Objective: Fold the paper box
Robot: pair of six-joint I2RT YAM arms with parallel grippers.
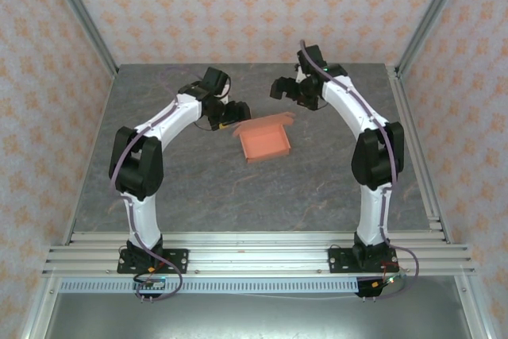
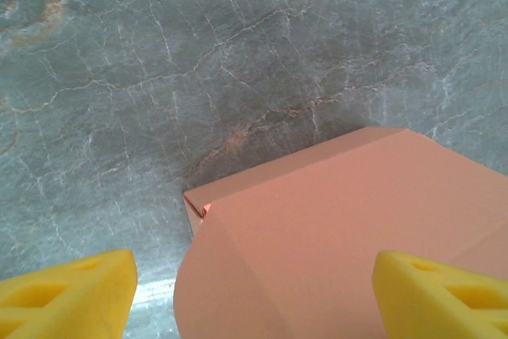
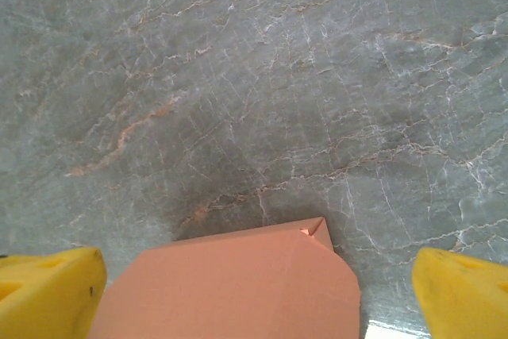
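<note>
The paper box (image 1: 264, 140) is a salmon-orange shallow box lying mid-table, with a flap raised along its far edge. My left gripper (image 1: 236, 113) hangs at the box's far-left corner. In the left wrist view its yellow fingers (image 2: 67, 298) stand open on either side of the box (image 2: 341, 228), and there is a gap on the left side. My right gripper (image 1: 280, 88) hovers just beyond the box's far-right corner. It is open, its fingers (image 3: 464, 293) wide apart beyond and above the box's flap (image 3: 238, 283) without touching it.
The grey marbled table (image 1: 190, 180) is bounded by patterned walls and by aluminium rails (image 1: 254, 245) at the near edge. Both arms arch inward from their bases toward the far middle.
</note>
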